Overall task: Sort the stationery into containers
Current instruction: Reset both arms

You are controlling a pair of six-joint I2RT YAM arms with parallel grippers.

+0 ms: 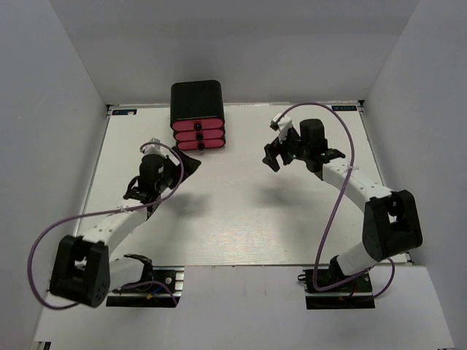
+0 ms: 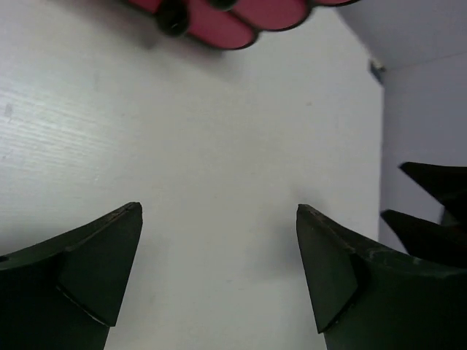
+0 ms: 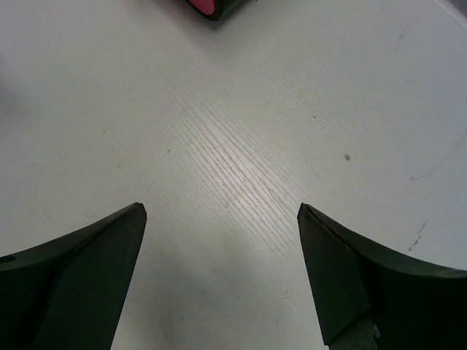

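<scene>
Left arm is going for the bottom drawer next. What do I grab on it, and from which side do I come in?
Grip the round black knob at the middle of the bottom drawer. It is the only part standing out from the pink front. Come in from the front, the side facing the arms, with one finger on either side of the knob. The left gripper is open and already points toward the cabinet.

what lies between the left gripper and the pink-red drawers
Only bare white tabletop between the left gripper and the three pink-red drawers, shown in left wrist view.
</scene>
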